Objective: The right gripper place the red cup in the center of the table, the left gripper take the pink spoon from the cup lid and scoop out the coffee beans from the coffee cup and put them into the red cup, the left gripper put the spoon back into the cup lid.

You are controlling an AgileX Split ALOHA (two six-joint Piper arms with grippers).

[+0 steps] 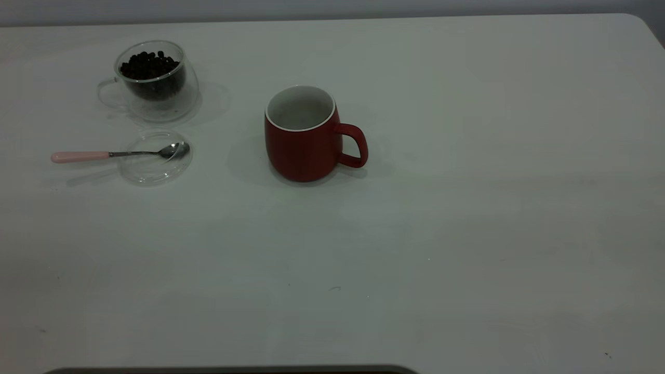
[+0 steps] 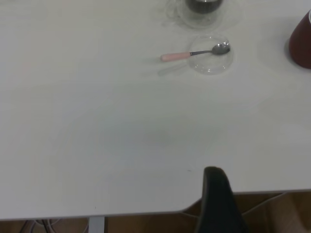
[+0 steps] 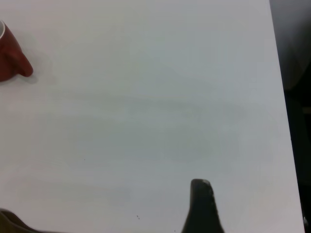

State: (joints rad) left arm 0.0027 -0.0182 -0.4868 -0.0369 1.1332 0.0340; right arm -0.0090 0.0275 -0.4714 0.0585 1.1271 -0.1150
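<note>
Red cup set mid-table; spoon pick-up stood next.

The red cup [image 1: 304,135] stood upright, the pink spoon [image 1: 119,154] at its nine o'clock across the cup lid [image 1: 150,174]. Both grippers sat apart; jaw states could not be told.

You have two cups on the one table [image 1: 467,208] — one red cup [image 1: 304,140] and one clear glass coffee cup [image 1: 156,83]. Count one cup lid [image 1: 150,169] and one pink spoon [image 1: 119,154] lying across it. There is a single heap of coffee beans [image 1: 149,65] in the glass cup — too many and too small for you to count singly. You see one black gripper tip in each wrist view: the left gripper [image 2: 217,201] and the right gripper [image 3: 201,206].
</note>
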